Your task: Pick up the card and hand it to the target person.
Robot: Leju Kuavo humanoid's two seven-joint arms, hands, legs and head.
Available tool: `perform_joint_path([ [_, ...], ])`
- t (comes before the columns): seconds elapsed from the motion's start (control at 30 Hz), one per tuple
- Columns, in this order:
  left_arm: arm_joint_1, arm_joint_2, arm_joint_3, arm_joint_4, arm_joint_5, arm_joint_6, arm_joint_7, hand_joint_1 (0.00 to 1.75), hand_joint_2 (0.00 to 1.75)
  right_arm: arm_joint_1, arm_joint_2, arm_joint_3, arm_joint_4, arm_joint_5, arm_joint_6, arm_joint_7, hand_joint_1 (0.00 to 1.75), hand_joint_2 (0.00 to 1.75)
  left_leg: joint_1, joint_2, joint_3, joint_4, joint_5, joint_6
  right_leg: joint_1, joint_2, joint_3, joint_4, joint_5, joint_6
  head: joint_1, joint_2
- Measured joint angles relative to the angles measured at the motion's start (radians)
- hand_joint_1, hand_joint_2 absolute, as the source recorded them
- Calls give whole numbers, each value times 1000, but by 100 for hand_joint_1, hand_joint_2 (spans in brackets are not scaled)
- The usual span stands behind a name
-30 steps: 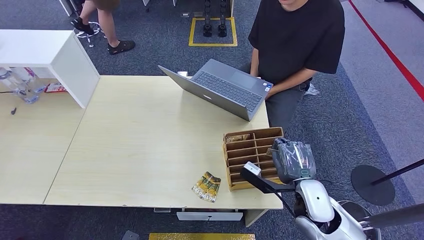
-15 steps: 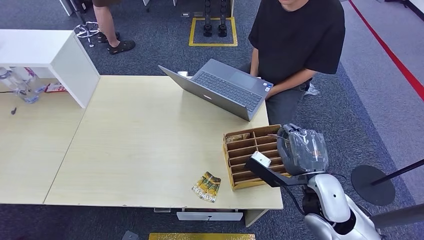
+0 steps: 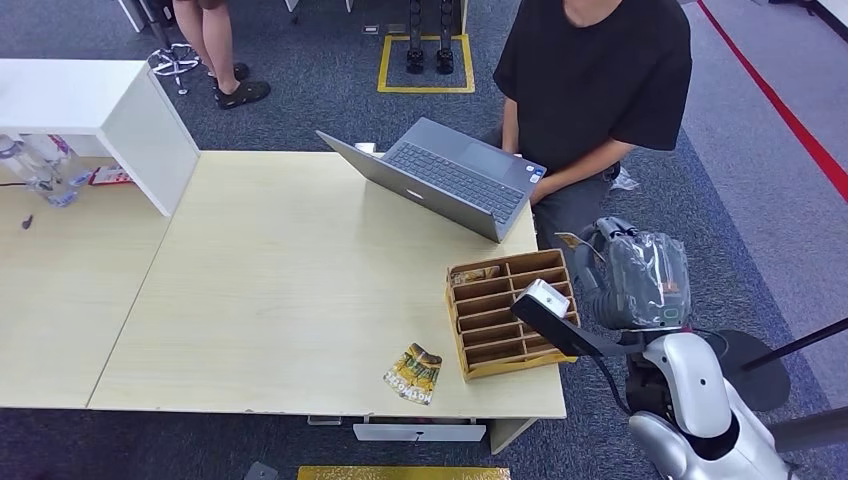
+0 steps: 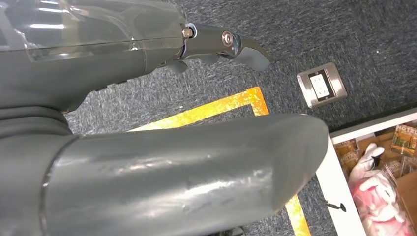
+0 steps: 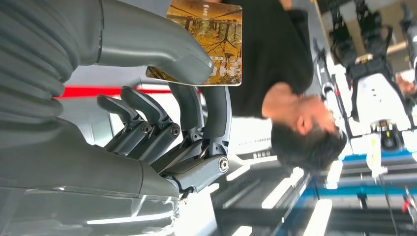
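Right hand [image 3: 640, 275], right of centre in the head view: pinches the card [image 5: 209, 42] between thumb and fingers, off the table edge, near the seated person [image 3: 595, 80]. Left hand [image 4: 147, 162]: fingers apart, holding nothing. Wooden organizer [image 3: 505, 315], lower centre.

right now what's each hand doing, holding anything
Left hand: open; nothing visibly in it.
Right hand: holding the card between thumb and fingers.

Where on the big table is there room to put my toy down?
The light wooden table is bare across its wide middle, between the white box-shaped stand on one side and the open grey laptop and brown wooden divided organizer on the other. It is crowded at the corner near the robot, where the organizer and a small yellow-green packet lie.
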Motion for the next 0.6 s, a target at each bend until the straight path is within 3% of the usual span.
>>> perform_joint_path([
  [0.27,-7,0,0,0,-22,-8,17,0,0,-19,-13,-44,9,120,26,-13,174,175,0,0,0,0,0,0,0,0,0,0,0,0,0,0],
  [0.6,-19,0,0,0,-34,-17,27,0,0,-49,-18,-73,31,149,52,-27,173,175,0,0,0,0,0,0,0,0,0,0,0,0,0,0],
])
